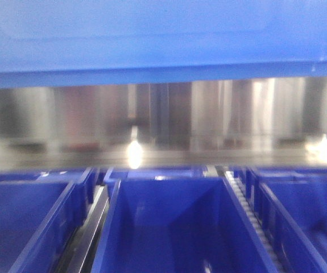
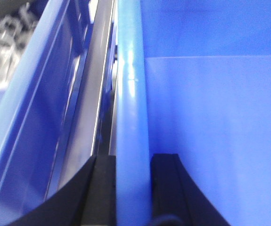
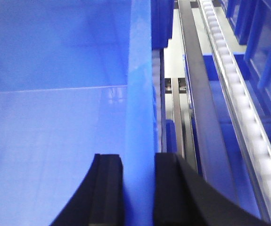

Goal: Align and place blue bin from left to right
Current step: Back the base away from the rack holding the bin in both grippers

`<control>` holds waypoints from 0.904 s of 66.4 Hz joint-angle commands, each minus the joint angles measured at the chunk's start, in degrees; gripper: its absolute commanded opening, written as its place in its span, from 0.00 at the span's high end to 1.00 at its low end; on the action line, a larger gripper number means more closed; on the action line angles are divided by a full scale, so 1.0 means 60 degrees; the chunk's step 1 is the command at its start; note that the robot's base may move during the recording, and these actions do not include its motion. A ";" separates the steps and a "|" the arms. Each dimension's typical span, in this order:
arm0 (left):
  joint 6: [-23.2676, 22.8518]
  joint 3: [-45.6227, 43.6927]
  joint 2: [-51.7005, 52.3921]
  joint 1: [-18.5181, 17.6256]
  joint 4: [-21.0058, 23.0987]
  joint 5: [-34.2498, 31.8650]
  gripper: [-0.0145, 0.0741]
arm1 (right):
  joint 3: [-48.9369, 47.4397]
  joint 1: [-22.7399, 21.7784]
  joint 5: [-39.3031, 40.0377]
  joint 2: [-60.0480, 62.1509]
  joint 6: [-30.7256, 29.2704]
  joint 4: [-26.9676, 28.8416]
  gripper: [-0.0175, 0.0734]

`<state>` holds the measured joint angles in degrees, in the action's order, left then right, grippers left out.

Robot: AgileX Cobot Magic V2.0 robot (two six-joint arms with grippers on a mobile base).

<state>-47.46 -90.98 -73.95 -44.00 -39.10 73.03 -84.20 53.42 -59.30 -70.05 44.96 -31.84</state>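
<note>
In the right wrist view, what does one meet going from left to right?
Inside of the blue bin → its rim, clamped by the right end effector → dark metal rail → roller track → other blue bins.

Most of the blue bin (image 1: 152, 34) beyond the frame, steel backdrop (image 1: 163, 114) blurred.

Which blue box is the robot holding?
The raised blue bin filling the front view's top; left gripper and right gripper pinch its rims. The other bins sit below.
</note>
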 commanded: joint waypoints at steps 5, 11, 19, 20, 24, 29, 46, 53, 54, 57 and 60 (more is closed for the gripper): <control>-0.0022 -0.0084 0.0115 -0.0127 -0.0287 -0.0665 0.96 | -0.0097 0.0053 0.1007 0.0175 -0.0008 -0.0249 0.88; -0.0022 -0.0084 0.0115 -0.0127 -0.0287 -0.0665 0.96 | -0.0097 0.0053 0.1007 0.0175 -0.0008 -0.0249 0.88; -0.0022 -0.0084 0.0115 -0.0127 -0.0287 -0.0665 0.96 | -0.0097 0.0053 0.1007 0.0175 -0.0008 -0.0249 0.88; -0.0022 -0.0084 0.0115 -0.0127 -0.0287 -0.0665 0.96 | -0.0097 0.0053 0.1007 0.0175 -0.0008 -0.0249 0.88; -0.0022 -0.0084 0.0115 -0.0127 -0.0287 -0.0665 0.96 | -0.0097 0.0053 0.1007 0.0175 -0.0008 -0.0249 0.88; -0.0022 -0.0084 0.0115 -0.0127 -0.0328 -0.0663 0.96 | -0.0097 0.0053 0.1027 0.0175 -0.0008 -0.0249 0.88; -0.0022 -0.0084 0.0115 -0.0127 -0.0425 -0.0663 0.96 | -0.0097 0.0053 0.1027 0.0175 -0.0008 -0.0249 0.88; -0.0022 -0.0084 0.0115 -0.0127 -0.0425 -0.0663 0.96 | -0.0097 0.0053 0.1027 0.0175 -0.0008 -0.0249 0.88; -0.0022 -0.0084 0.0115 -0.0127 -0.0425 -0.0663 0.96 | -0.0097 0.0053 0.1027 0.0175 -0.0008 -0.0249 0.88; -0.0022 -0.0084 0.0115 -0.0127 -0.0425 -0.0663 0.96 | -0.0097 0.0053 0.1027 0.0175 -0.0008 -0.0249 0.88; -0.0022 -0.0084 0.0115 -0.0127 -0.0425 -0.0663 0.96 | -0.0097 0.0053 0.1027 0.0175 -0.0008 -0.0249 0.88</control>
<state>-47.50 -90.98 -73.72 -44.00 -39.44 73.03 -84.20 53.42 -58.98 -70.05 44.96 -31.84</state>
